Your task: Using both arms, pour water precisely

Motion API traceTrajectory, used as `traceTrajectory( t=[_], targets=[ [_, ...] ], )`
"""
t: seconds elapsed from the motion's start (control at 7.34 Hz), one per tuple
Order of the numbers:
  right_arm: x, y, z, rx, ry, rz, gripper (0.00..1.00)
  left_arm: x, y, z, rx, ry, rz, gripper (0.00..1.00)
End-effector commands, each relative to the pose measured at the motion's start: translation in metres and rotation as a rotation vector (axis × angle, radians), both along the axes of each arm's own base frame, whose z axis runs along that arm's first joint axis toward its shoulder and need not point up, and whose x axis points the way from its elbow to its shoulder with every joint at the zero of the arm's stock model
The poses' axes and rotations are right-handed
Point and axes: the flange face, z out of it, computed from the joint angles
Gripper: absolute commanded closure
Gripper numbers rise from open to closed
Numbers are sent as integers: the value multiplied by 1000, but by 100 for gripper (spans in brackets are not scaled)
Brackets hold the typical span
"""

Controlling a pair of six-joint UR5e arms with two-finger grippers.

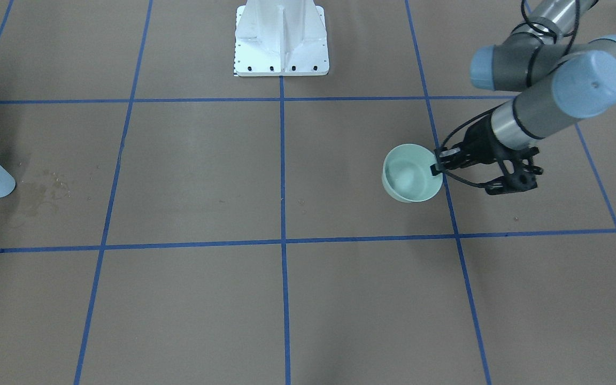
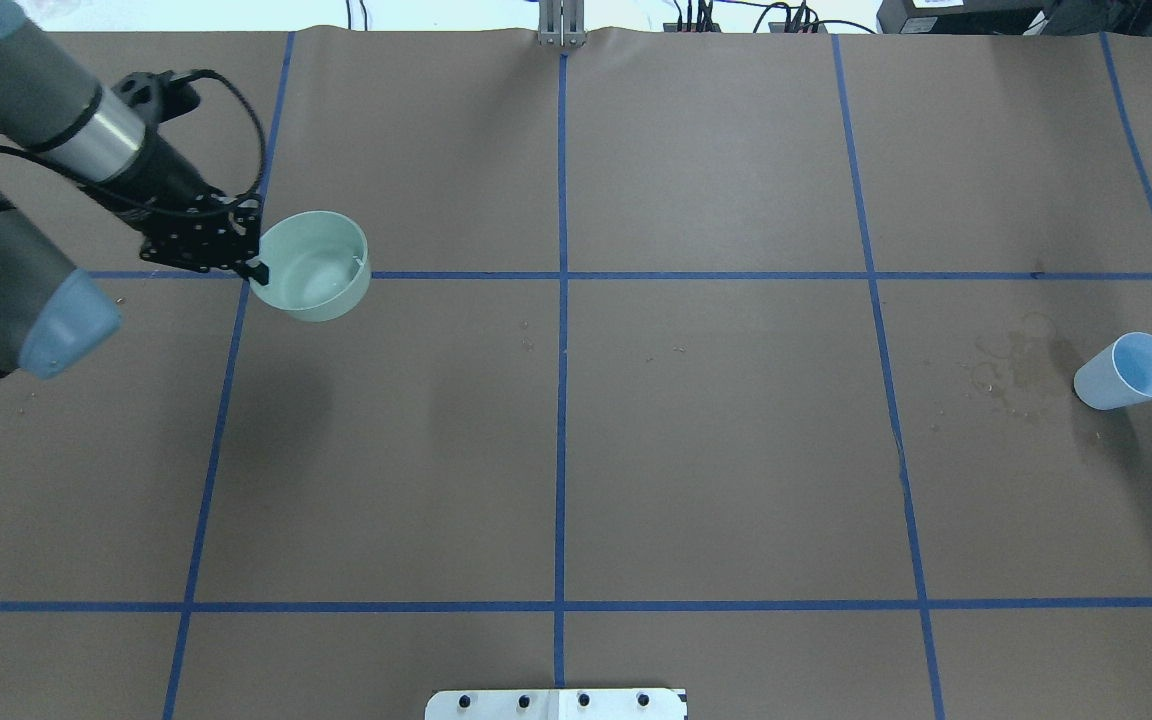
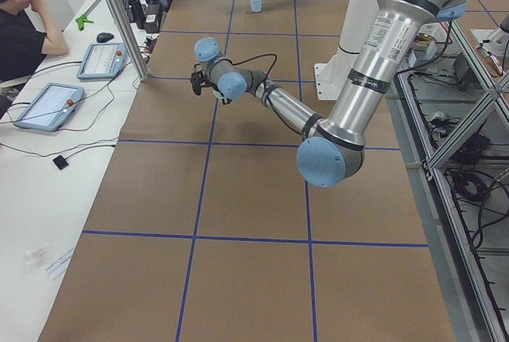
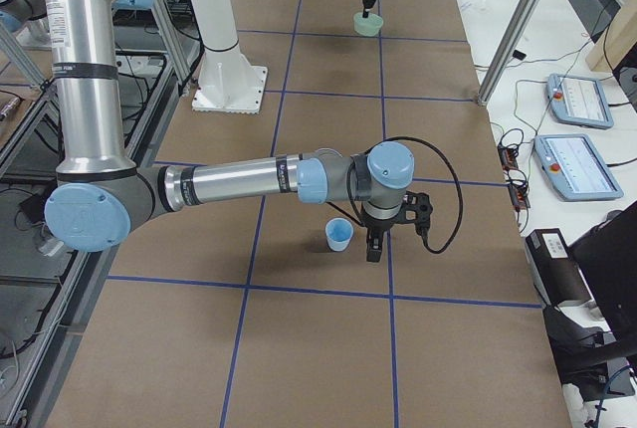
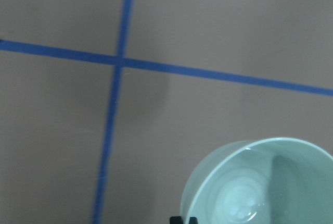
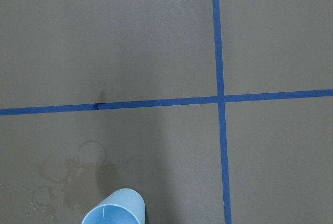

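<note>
My left gripper (image 2: 254, 265) is shut on the rim of a mint-green bowl (image 2: 314, 265) and holds it above the table at the far left; it also shows in the front-facing view (image 1: 439, 161). The bowl (image 5: 260, 182) holds a little water (image 5: 250, 214), seen only as small glints. A light-blue cup (image 2: 1128, 371) stands on the table at the right, also in the right wrist view (image 6: 114, 211). My right gripper (image 4: 373, 246) points down beside the cup (image 4: 339, 235); it shows only in the exterior right view, so I cannot tell whether it is open.
Wet ring stains (image 2: 1016, 365) mark the brown paper beside the blue cup. The white pedestal (image 1: 281, 40) stands at the robot's side. Blue tape lines grid the table. An operator (image 3: 20, 32) sits with tablets beyond the far edge.
</note>
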Motion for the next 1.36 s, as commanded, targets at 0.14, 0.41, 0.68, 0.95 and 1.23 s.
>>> traceTrajectory(
  t=[0.14,0.41,0.68,0.95,1.23],
  targets=[
    [-2,0,2,-4,-3,-3,0,178,8,-118,-75,-84,-61,100],
    [-2,0,4,-6,0,-4,0,202,16,-130,-47,-78,-72,100],
    [-3,0,3,0,-1,-9,0,226,5,-102,-33,-46,-116,100],
    [-2,-1,2,2,-1,-8,0,228,6,-96,-30,-46,-112,100],
    [-3,-2,2,-3,0,-5,0,227,7,-89,-33,-51,-113,100]
  ],
)
